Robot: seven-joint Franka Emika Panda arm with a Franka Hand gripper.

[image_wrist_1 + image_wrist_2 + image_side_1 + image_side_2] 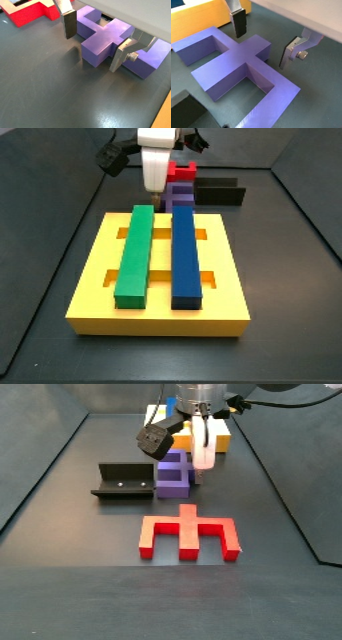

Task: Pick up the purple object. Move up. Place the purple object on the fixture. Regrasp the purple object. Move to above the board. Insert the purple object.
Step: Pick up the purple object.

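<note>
The pick-up is in hand — the tool (264, 42) hangs spread wide astride the purple object's (238, 62) centre tab. The piece lies flat on the worktop (60, 95), the fixture (124, 481) at its nine o'clock. Next — squeeze, lift.

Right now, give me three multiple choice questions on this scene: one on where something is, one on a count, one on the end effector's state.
1. Where does the purple object lie?
A. On the floor by the fixture
B. On the board
C. On the red piece

2. How many long bars lie on the board?
A. One
B. Two
C. Four

3. The end effector is:
A. Shut on the purple object
B. Open, fingers either side of the centre tab
C. Far from every piece

Answers: 1 A, a side view shows it beside the bracket. 2 B, one green, one blue. 3 B, gaps show beside both pads in both wrist views.
</note>
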